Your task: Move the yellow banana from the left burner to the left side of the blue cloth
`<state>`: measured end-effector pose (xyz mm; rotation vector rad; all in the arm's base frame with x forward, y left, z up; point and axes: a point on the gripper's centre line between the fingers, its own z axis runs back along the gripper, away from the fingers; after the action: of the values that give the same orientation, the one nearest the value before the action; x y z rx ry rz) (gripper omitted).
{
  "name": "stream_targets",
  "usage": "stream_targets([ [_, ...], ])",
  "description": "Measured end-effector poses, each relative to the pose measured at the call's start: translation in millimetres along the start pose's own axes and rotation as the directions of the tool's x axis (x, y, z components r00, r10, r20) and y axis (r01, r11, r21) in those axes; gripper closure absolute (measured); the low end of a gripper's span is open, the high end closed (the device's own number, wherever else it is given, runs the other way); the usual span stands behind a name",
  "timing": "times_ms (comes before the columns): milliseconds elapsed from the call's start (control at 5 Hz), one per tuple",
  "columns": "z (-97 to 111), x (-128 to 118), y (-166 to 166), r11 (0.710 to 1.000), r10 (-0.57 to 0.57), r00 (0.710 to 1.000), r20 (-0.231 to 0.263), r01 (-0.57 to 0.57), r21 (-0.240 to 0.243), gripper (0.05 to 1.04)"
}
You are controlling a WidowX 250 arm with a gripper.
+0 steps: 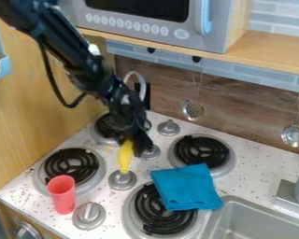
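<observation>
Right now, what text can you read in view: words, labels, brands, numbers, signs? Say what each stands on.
None readable.
Microwave, round buttons: pale marks, too small and blurred to read.
Microwave, oval button: mark too blurred to read.
Red cup, blue cloth, yellow thing in the gripper: no text I can make out.

The arm (74, 51) is black, with a black cable.

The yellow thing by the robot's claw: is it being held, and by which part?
Yes, the black gripper holds the yellow thing by its upper end; the lower end points down toward a silver knob.
</observation>
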<state>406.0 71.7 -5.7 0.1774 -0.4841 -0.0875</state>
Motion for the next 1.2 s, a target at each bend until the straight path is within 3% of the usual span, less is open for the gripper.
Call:
stream_targets([
  [400,-21.3,-4.0,-19.5,0.999,0.033,0.999,-0.033,-0.034,-0.02,0.462],
  [600,-22.4,-1.8,-25.4,0.999,0.037,0.999,-0.023,-0.037,-0.006,0.415],
  [800,-22.7,-4.0,-23.8,0.999,0.034,0.999,-0.027,-0.034,0.006,0.128],
  [1000,1.1,-5.2,-11.9,0.998,0.032,0.999,-0.015,-0.031,0.061,0.077],
  [1200,44.5,1.2,3.6,0.998,-0.018,1.0,0.015,0.017,0.052,0.081],
])
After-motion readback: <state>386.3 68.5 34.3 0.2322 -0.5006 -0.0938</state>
